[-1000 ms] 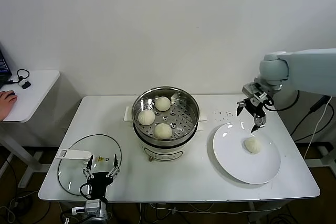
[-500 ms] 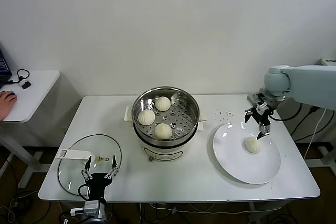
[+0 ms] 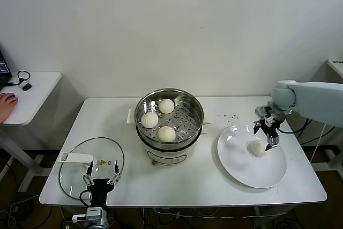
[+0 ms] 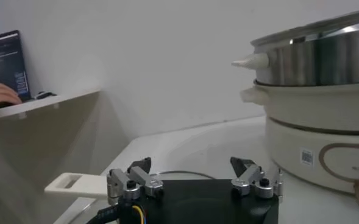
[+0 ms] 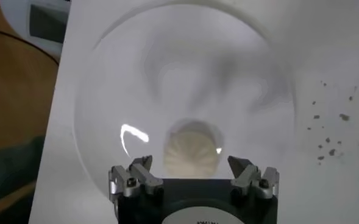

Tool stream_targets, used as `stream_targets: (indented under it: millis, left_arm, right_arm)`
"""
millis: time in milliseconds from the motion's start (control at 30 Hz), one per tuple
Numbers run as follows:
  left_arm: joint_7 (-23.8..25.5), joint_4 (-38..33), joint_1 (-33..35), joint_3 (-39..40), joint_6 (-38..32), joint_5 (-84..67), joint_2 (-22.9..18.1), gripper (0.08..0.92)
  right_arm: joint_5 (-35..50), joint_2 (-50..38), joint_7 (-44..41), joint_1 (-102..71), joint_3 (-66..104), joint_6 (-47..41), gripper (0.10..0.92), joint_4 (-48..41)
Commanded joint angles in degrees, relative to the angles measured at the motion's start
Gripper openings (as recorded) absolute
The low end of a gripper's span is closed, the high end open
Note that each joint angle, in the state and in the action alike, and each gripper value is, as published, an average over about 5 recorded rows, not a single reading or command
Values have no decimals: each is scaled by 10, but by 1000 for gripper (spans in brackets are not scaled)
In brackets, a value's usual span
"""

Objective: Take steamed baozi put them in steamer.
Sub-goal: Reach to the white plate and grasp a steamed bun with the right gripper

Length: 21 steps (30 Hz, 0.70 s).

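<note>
While right pincer [image 3: 266, 133] hangs wide over last baozi [image 3: 258, 148] | plate [image 3: 236, 159] rim clear | left pincer [image 3: 101, 176] wide, parked.

Probably a lab or test room: bare white wall [image 3: 171, 25], plain white tabletop [image 3: 198, 181], loose cables [image 3: 10, 207] on the floor, side desk [image 3: 32, 92] with a laptop [image 3: 3, 68].

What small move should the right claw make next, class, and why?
Probably lower straight down around the last baozi and close. The right claw hangs open just above it on the white plate, while three baozi already sit in the steamer.
</note>
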Motion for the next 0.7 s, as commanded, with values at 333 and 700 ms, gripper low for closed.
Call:
stream_targets:
  millis: [333, 700]
  left_arm:
    - [-2, 8, 1, 2, -4, 4, -28, 823]
    - [-2, 9, 2, 2, -7, 6, -28, 823]
  right_arm:
    - [-39, -3, 16, -118, 88, 9, 823, -79]
    - [-54, 10, 21, -130, 105, 19, 823, -107]
